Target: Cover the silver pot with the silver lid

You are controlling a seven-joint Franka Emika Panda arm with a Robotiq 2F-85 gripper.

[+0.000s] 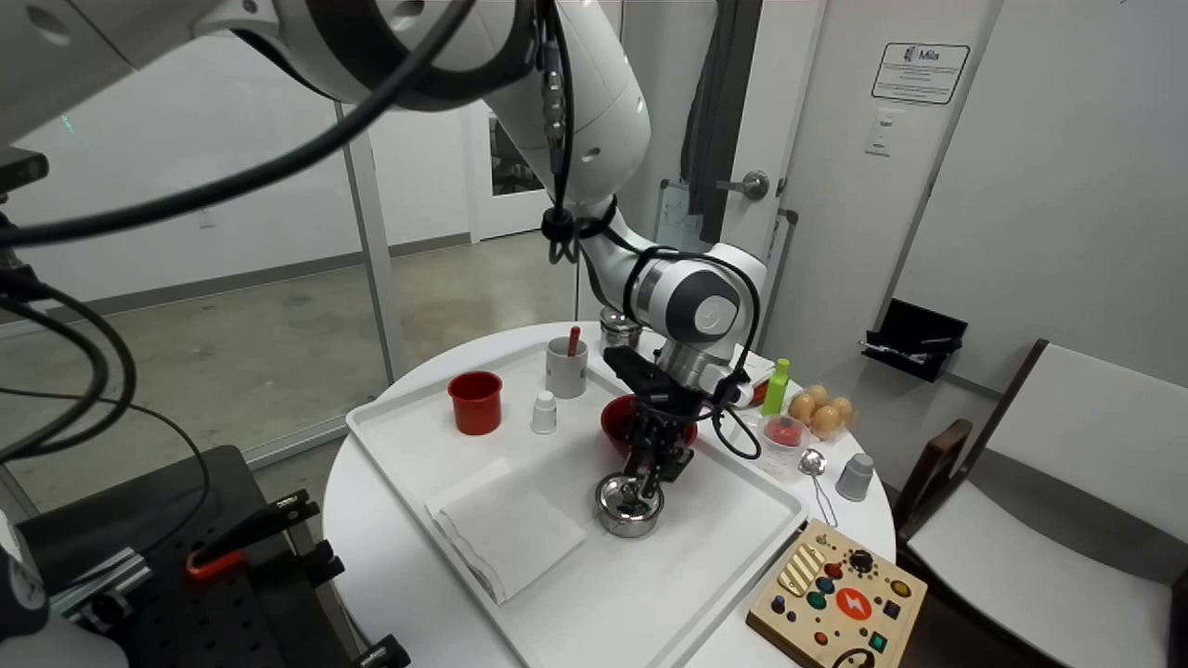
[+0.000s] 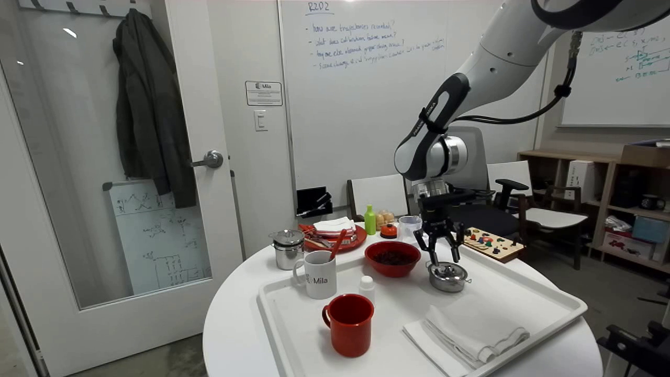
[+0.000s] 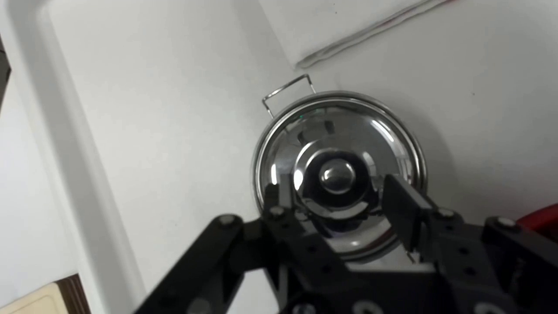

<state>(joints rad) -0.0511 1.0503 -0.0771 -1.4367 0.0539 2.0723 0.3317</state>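
Shelves (image 2: 604, 201) show in an exterior view; lid (image 3: 338, 176) tops pot (image 2: 448, 285) in all.

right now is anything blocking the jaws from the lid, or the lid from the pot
Nothing visible: the silver lid already rests on the silver pot, with open jaws either side of the lid's knob.
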